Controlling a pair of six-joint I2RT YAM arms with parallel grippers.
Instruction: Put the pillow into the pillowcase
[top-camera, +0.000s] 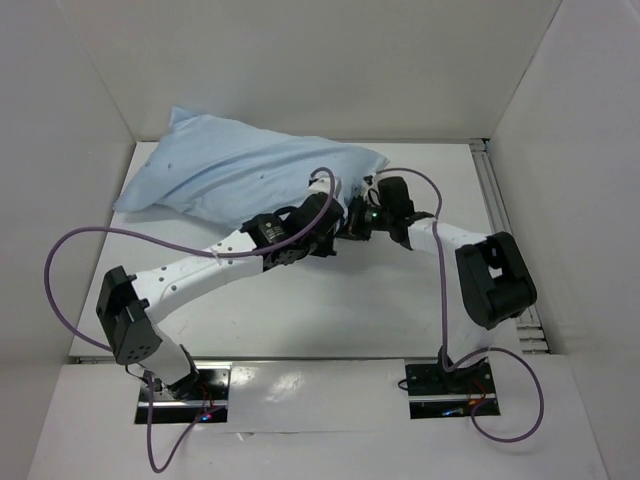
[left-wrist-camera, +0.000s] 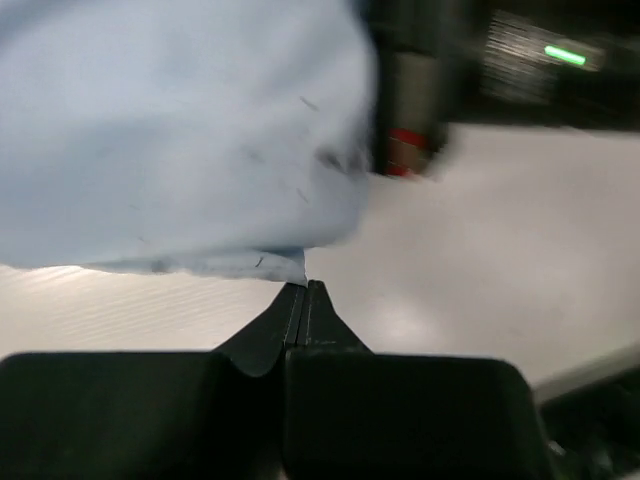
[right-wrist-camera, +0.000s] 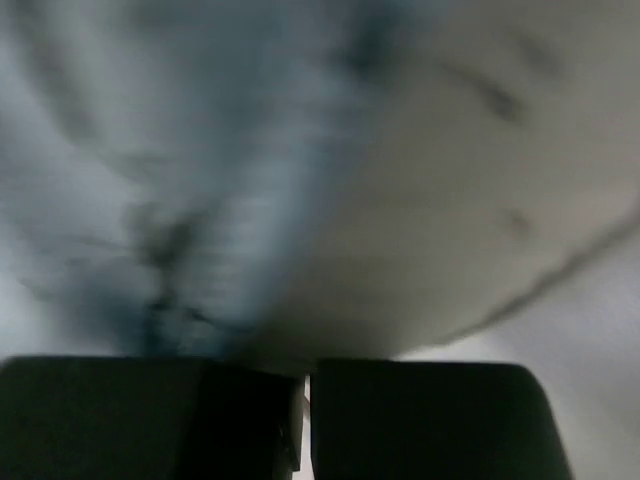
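Note:
The pale blue pillowcase (top-camera: 230, 175) lies plump at the table's far left, with the pillow inside it. Both grippers meet at its right end. My left gripper (top-camera: 335, 218) is shut and pinches the pillowcase's lower edge (left-wrist-camera: 285, 265) at its fingertips (left-wrist-camera: 305, 290). My right gripper (top-camera: 362, 212) presses in from the right. In the right wrist view its jaws (right-wrist-camera: 305, 372) stand nearly together, their tips buried under blue cloth (right-wrist-camera: 150, 160) and the white pillow (right-wrist-camera: 480, 180). That view is blurred.
White walls (top-camera: 70, 120) close in the table on the left, back and right. A metal rail (top-camera: 505, 230) runs along the right side. Purple cables (top-camera: 60, 270) loop off both arms. The right arm's dark body with a green light (left-wrist-camera: 565, 52) shows in the left wrist view.

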